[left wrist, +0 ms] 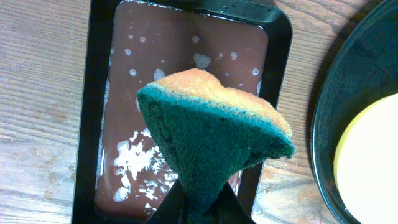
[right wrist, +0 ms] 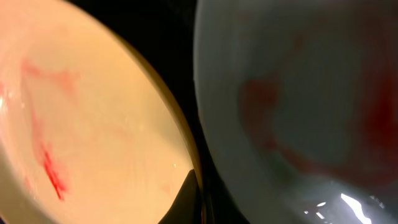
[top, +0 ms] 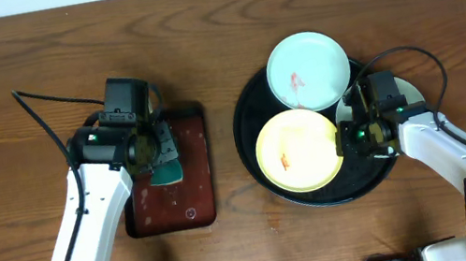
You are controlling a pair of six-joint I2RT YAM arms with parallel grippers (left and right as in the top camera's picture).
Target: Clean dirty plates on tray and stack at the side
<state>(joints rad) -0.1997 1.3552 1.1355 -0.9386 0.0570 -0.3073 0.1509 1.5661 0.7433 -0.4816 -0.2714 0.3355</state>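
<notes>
Sponge point(left wrist: 211, 137): green scouring face and yellow back, pinched tight in the left fingers point(left wrist: 166, 213), hanging over the small tray point(left wrist: 84, 124).
Small tray: dark brown and rectangular. The left wrist view shows the film of liquid and white suds inside.
Black tray point(top: 245, 119): round, right of the small tray and apart from it.
Yellow plate point(top: 298, 150): lies at the front of the black tray. Overhead shows one small red mark, the right wrist view longer smears.
Upper mint plate point(top: 308, 70): lies at the back of the black tray, with a red smear near its middle.
Third plate point(top: 404, 88): pale, at the black tray's right edge, mostly hidden under the right arm.
Right fingers point(right wrist: 186, 202): closed at the yellow plate's right rim. Whether they pinch it I cannot tell, as that view is blurred.
Worktop point(top: 11, 54): brown wood grain, the ground of the left wrist and overhead views.
</notes>
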